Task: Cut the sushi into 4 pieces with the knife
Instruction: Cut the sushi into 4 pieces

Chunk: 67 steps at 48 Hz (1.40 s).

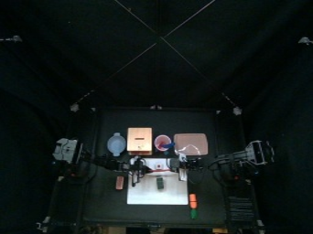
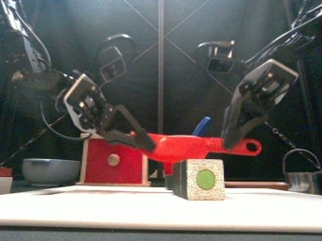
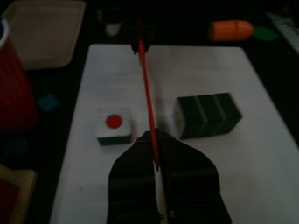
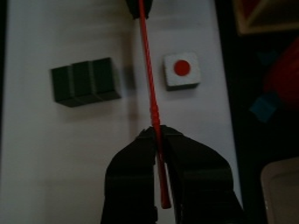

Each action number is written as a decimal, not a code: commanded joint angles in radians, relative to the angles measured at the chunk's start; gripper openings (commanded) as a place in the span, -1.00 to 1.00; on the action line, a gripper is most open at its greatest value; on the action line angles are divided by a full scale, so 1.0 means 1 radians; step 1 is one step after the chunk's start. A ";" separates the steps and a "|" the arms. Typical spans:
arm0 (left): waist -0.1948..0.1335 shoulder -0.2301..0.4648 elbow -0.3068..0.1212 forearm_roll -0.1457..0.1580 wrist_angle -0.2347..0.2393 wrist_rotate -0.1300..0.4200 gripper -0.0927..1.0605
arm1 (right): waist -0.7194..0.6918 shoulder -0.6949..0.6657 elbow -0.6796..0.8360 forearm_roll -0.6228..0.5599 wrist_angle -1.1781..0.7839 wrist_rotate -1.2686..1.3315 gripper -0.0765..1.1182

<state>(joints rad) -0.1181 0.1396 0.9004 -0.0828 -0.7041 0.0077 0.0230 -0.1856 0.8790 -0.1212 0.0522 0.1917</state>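
Left gripper: closed tight on one end of the red knife.
Right gripper: closed tight on the other end.
Sushi: a cut piece and a three-block roll lie apart on the white cutting board.
Next cut: bring the blade level over a roll seam, then press straight down.

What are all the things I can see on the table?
cutting board: one, white, middle
sushi roll: one, dark green, three joined blocks, on board
cut piece: one, white-topped, on board, apart from roll
knife: one, red, over board
cup: one, red, back
wooden box: one, pale, left of cup
bowl: one, blue-grey, back left
tray: one, pink, back right
orange toy: one, right of board
green leafy top: one, part of the orange toy
left gripper, right gripper: black, both shut on knife
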 commanded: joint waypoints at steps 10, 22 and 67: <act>-0.091 -0.020 -0.026 0.009 -0.011 -0.008 -0.48 | 0.060 -0.058 -0.008 0.031 -0.009 0.005 -0.71; -0.135 0.034 -0.041 -0.002 -0.011 -0.009 -0.48 | 0.066 -0.040 -0.008 0.038 -0.012 0.005 -0.71; -0.160 0.109 -0.055 -0.037 -0.011 -0.011 -0.48 | 0.069 0.058 -0.012 0.064 -0.038 0.005 -0.71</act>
<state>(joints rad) -0.2577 0.2408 0.8713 -0.1227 -0.7179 -0.0061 0.1074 -0.1411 0.8851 -0.0583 0.0307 0.1948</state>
